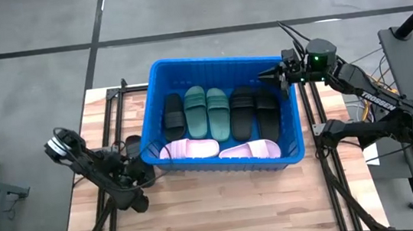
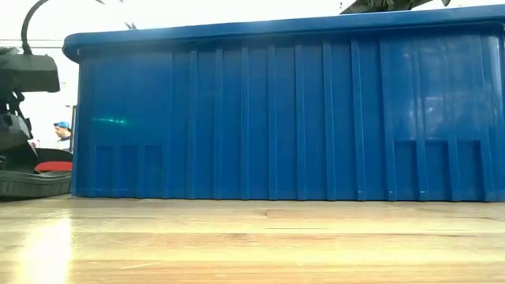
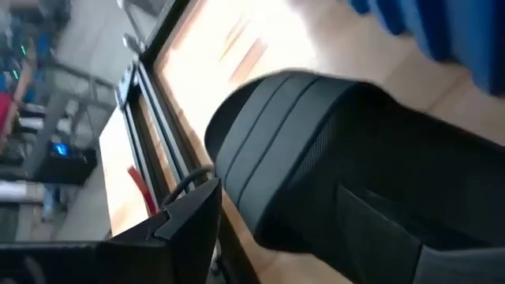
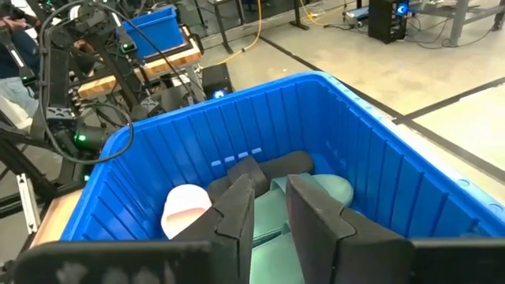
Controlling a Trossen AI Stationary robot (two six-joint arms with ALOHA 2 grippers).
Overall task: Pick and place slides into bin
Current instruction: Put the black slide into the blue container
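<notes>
1. Your left gripper (image 1: 131, 168) sits low at the bin's left end with its jaws spread wide, right at the last black slide (image 2: 31, 183). That slide lies on the table just beside the bin (image 1: 216, 59).
2. I'd judge the main risk to be a poor bite. If the jaws shut on only an edge of the soft foam, it could bend and drop out on the lift.
3. The bin wall is close, so a lift that swings in too low could catch the slide on the rim.
4. Your right gripper (image 4: 272, 225) hangs over the bin's far right corner, its fingers a narrow gap apart and empty. The left arm's path over the bin could crowd it.
5. Seven slides already lie in the bin, so the eighth may land on top of a pink slide (image 1: 191, 149).
6. Hard to see: the left wrist view is filled by the slide and shows both fingers (image 3: 185, 225), but contact can't be confirmed. The low view shows mostly the bin's wall.
</notes>
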